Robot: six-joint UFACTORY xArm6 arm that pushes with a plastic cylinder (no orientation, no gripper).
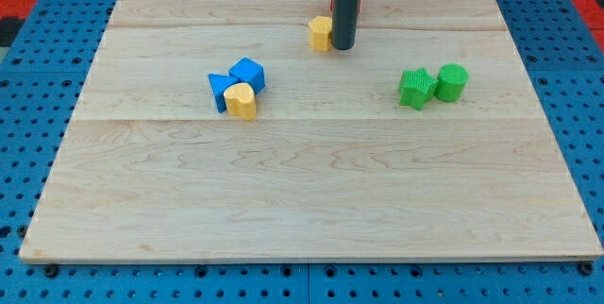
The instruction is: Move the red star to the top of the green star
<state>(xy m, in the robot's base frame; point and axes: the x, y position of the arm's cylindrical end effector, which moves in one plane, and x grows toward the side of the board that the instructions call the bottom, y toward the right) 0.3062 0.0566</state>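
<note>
Red shows only as a sliver behind our rod near the board's top edge, so the red star (333, 2) sits just beyond my tip (343, 47), toward that edge. We carry no claw, just the bare rod, touching a yellow block (320, 33) on its left. The green star (415, 88) lies toward the right edge, beside a green cylinder (451, 82).

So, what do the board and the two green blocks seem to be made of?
The board looks like pale unvarnished wood: grain lines and plank seams show, with a matte surface. The green star and green cylinder look like plastic, possibly 3D-printed: uniform saturated colour and faint ridges on the sides, though the picture is too small to be sure.
</note>
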